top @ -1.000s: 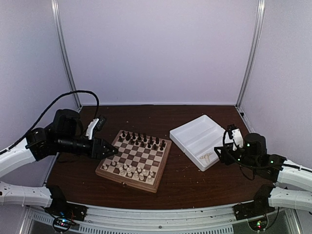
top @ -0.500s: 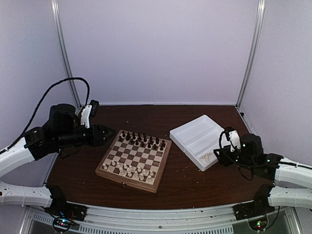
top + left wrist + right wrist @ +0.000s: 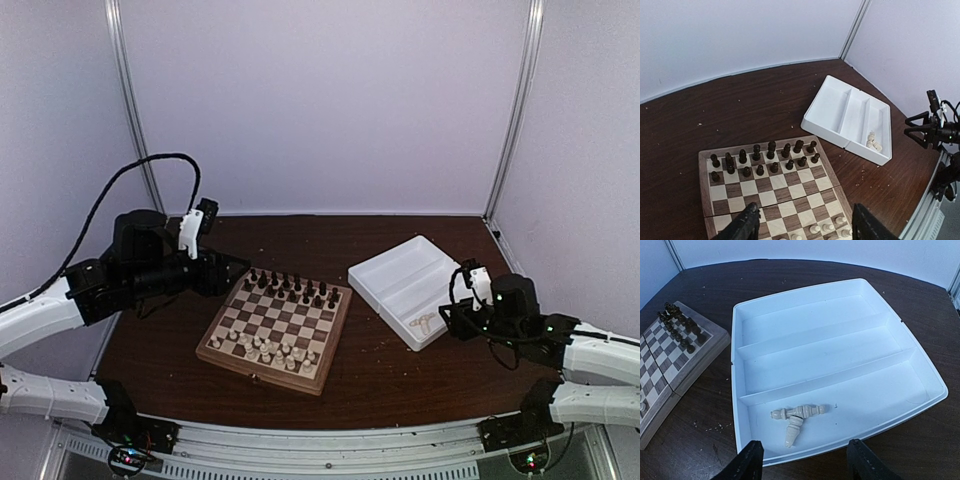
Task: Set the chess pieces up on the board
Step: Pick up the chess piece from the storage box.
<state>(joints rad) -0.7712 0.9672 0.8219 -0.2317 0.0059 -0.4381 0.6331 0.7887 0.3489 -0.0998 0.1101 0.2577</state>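
Observation:
The board (image 3: 338, 318) lies mid-table. Cream chess pieces (image 3: 266, 349) stand in its two near rows, and some show at the bottom of the left wrist view (image 3: 827, 228). Dark pieces (image 3: 290, 287) fill the far rows. My left gripper (image 3: 232, 272) hovers above the board's far left corner, open and empty (image 3: 805, 227). Three more cream pieces (image 3: 797, 412) lie on their sides, touching, in the nearest compartment of the white tray (image 3: 815, 340). My right gripper (image 3: 804, 460) is open just short of that tray's near rim (image 3: 447, 320).
The white tray (image 3: 400, 275) has three compartments and sits right of the board on the dark brown table. Crumbs dot the tabletop. White walls and metal posts close in the back and sides. A cable loops above the left arm.
My left gripper has moved toward the board's far left corner and spread its jaws wider. The right arm has hardly shifted.

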